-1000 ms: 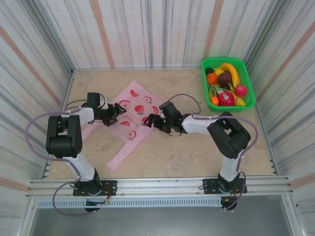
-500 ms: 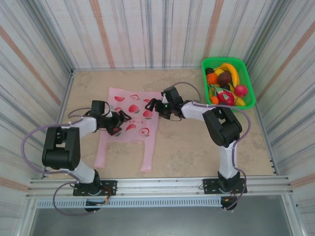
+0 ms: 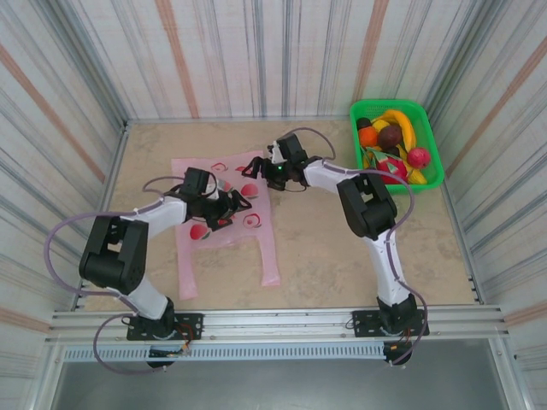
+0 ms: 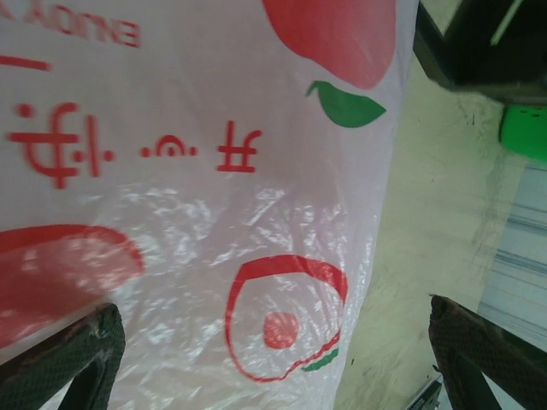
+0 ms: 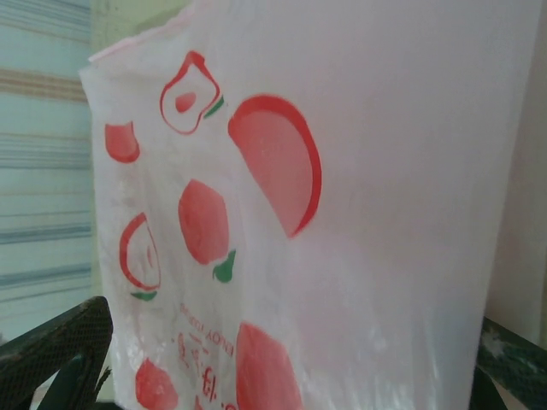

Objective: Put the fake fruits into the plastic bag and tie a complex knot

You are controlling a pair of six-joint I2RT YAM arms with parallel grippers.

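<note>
Thin translucent pink peach-printed plastic bag lies flat centre-left, long axis top to bottom, handles low. Bright green rectangular plastic basket upper right holds glossy toy fruits, rightward of both pincers; my right pincer nearer. My left pincer over bag middle. Both gape wide, gripping nothing. Wrist views give print and wrinkles; overhead gives fruit's bearing.
</note>
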